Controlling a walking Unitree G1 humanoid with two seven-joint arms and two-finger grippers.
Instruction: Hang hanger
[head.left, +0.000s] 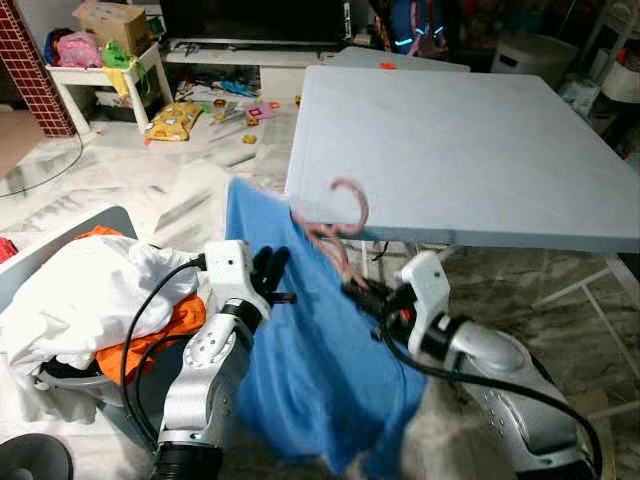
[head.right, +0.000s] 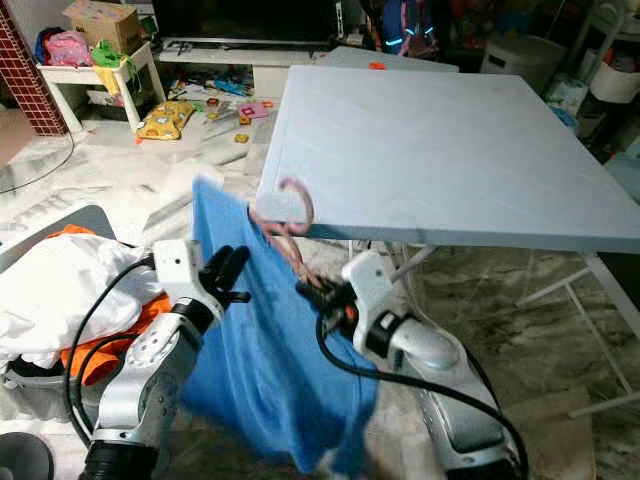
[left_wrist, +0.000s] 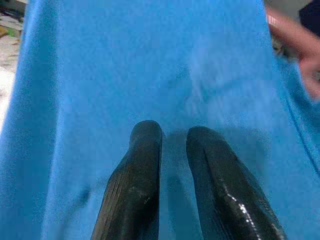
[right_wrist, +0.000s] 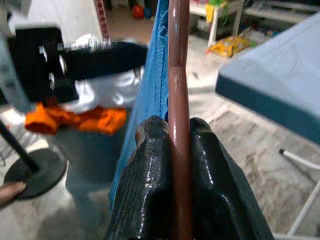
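A pink hanger (head.left: 350, 205) carries a blue shirt (head.left: 320, 350) that hangs in front of me. Its hook is up beside the near corner of the light blue table (head.left: 470, 130); whether hook and edge touch I cannot tell. My right gripper (head.left: 360, 292) is shut on the hanger's rod (right_wrist: 178, 50), just below the table corner. At the shirt's left side my left gripper (head.left: 270, 268) points into the cloth. Its fingers (left_wrist: 145, 165) stand a narrow gap apart against the blue cloth (left_wrist: 125, 65), with nothing between them.
A basket of white and orange clothes (head.left: 90, 290) stands at my left, with a black round base (head.left: 35, 460) near it. Toys (head.left: 175, 120) litter the marble floor, and a white shelf (head.left: 100, 75) stands behind them. White table legs (head.left: 600, 290) run down at the right.
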